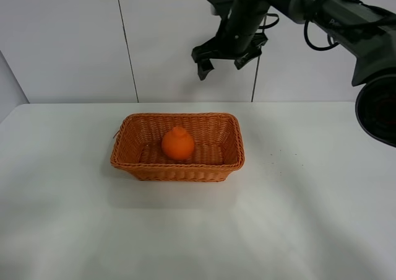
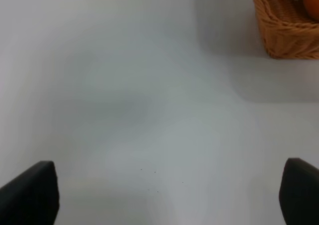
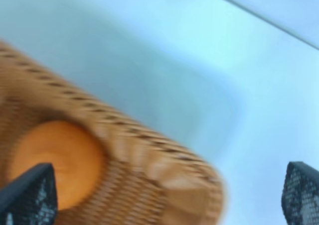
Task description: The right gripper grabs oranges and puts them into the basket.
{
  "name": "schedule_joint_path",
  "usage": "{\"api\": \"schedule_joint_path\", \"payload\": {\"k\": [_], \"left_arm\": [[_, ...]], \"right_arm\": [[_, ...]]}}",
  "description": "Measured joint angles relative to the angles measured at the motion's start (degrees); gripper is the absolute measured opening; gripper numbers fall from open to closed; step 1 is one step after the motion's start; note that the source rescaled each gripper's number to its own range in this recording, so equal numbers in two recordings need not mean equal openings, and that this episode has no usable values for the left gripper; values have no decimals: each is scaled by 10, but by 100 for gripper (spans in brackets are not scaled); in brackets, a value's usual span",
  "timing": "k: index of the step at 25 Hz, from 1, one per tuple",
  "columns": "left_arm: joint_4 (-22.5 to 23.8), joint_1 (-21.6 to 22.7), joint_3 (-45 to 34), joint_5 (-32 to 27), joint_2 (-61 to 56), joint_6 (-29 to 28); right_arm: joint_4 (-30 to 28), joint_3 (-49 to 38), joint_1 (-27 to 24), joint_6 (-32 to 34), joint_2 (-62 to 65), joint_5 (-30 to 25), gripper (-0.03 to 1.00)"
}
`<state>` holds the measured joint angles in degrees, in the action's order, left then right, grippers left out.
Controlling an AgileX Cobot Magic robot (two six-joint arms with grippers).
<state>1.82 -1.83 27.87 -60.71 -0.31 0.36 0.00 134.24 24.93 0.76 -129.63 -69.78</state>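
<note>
The orange [image 1: 178, 144] lies inside the woven wicker basket [image 1: 130, 158] at the middle of the white table. My right gripper [image 1: 223, 65] hangs open and empty high above the basket's far right part, well clear of the fruit. The right wrist view is blurred; it shows the orange [image 3: 55, 163] inside the basket [image 3: 164, 177], with one fingertip [image 3: 30, 195] at each lower corner. My left gripper [image 2: 167, 195] is open and empty over bare table, with a corner of the basket [image 2: 286, 33] and a sliver of the orange [image 2: 313, 3] in its view.
A white panelled wall [image 1: 74, 38] stands behind the table [image 1: 309, 218]. The right arm [image 1: 334, 13] with its cables reaches in from the upper right. Bare table surface lies all around the basket.
</note>
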Motion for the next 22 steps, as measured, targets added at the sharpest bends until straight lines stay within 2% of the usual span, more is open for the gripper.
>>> {"api": "schedule_joint_path", "payload": {"k": [10, 13, 22], "left_arm": [[0, 0, 0, 0, 0, 0], [0, 0, 0, 0, 0, 0], [0, 0, 0, 0, 0, 0]], "right_arm": [[11, 0, -193, -12, -19, -1, 100], [25, 0, -233, -13, -19, -1, 100], [41, -20, -245, -19, 2, -1, 100]]}}
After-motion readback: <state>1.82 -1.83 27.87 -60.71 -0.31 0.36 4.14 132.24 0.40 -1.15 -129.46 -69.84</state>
